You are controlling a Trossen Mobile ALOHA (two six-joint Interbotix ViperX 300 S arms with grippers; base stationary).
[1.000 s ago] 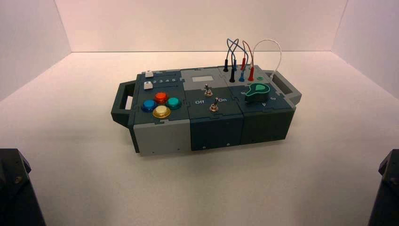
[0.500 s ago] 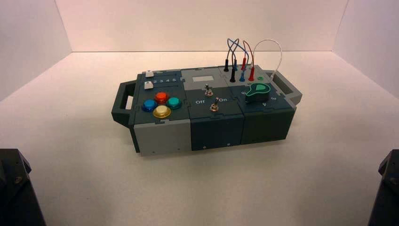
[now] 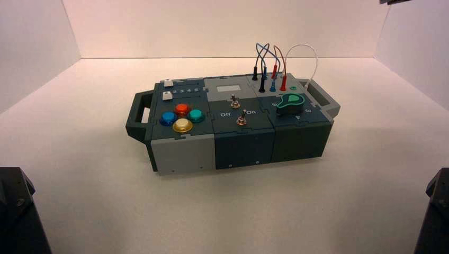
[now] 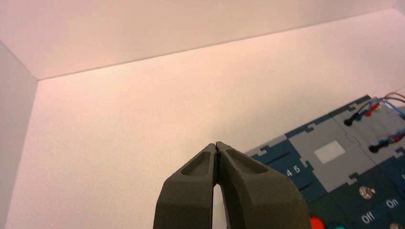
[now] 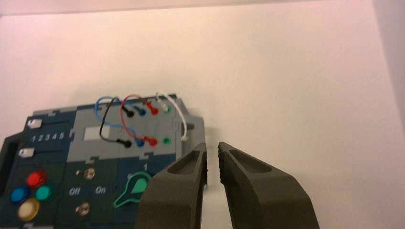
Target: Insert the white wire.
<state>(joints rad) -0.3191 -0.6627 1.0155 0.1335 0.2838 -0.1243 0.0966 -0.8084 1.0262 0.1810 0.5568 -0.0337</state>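
Right gripper (image 5: 212, 144) has entered the high view's edge, right of the box (image 3: 241, 151); its fingers now stand slightly parted, empty. White wire (image 5: 173, 106): loose plug beside the box's right edge. Approach can begin. Left gripper (image 4: 216, 144): moving, left of the box, fingers together, empty.

Fingers on this bot (image 5: 258, 183) are plain dark grey-brown, chunky wedges tapering to narrow tips; black arm housings (image 3: 20, 211), one round screw showing.
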